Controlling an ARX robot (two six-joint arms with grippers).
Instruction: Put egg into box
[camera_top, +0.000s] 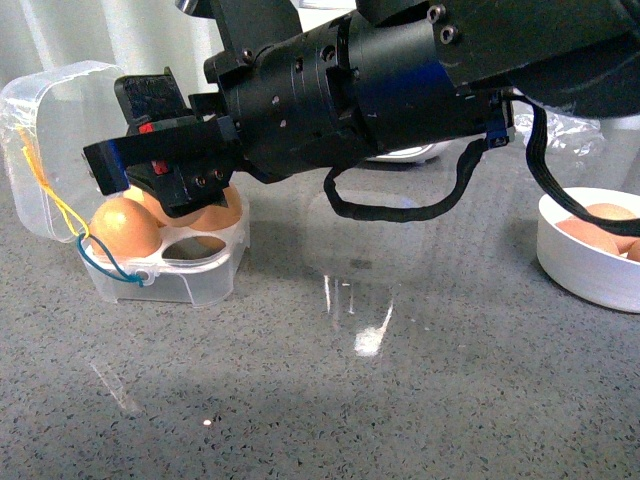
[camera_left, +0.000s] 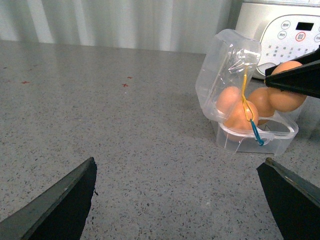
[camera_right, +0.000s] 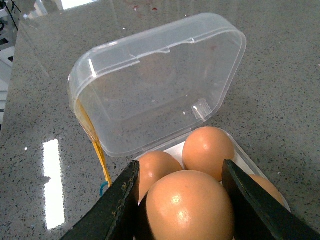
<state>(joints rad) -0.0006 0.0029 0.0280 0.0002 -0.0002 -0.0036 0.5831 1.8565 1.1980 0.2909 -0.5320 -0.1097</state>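
Note:
My right gripper (camera_right: 182, 200) is shut on the egg (camera_right: 190, 207), smooth and orange-brown, with a black finger on each side. It hangs just above the open box (camera_right: 160, 85), a clear plastic case with its lid tipped back. Three brown eggs lie in the cells below. The front view shows the right gripper (camera_top: 165, 180) over the box (camera_top: 190, 285) at the left, with one cell bare. In the left wrist view the egg (camera_left: 287, 97) shows under a black finger above the box (camera_left: 255, 142). My left gripper (camera_left: 177, 165) is open over bare counter, short of the box.
A round white bowl (camera_top: 590, 265) with more brown eggs stands at the right. A white cooker (camera_left: 280, 30) sits behind the box. Yellow and blue cords (camera_top: 60, 215) hang off the box's front. Grey speckled counter lies between box and bowl.

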